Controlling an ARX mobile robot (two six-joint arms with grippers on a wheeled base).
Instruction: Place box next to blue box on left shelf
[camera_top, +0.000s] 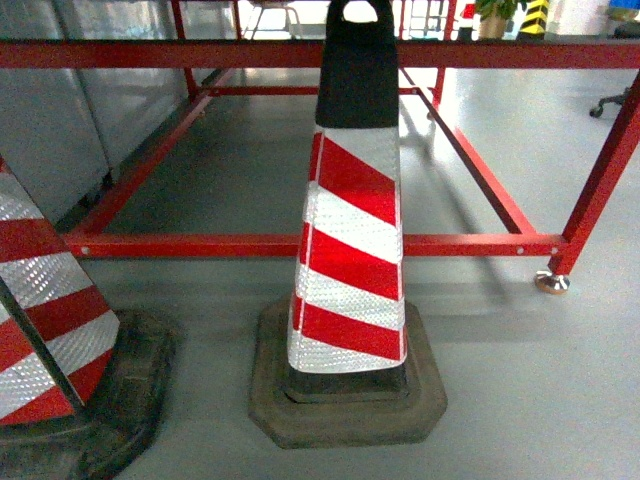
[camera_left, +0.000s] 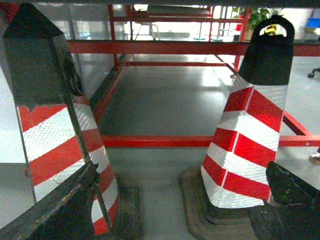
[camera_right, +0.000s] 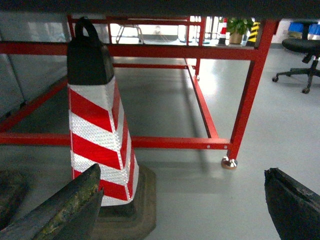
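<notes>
- Since no crate is close by in any view, I'd call this search/approach, nothing grasped yet.
- Left gripper and right gripper: jaws apart, empty, low near centre cone.
- Red frame sits behind cone.
- Next: steer base round cone, find crate.

No readable text, label, brand, number or sign appears in any of the three views. The red-and-white striped traffic cone carries only diagonal reflective bands, with no lettering. The red metal frame behind the cone is plain painted metal, bearing no plate, sticker or printed marking.
</notes>
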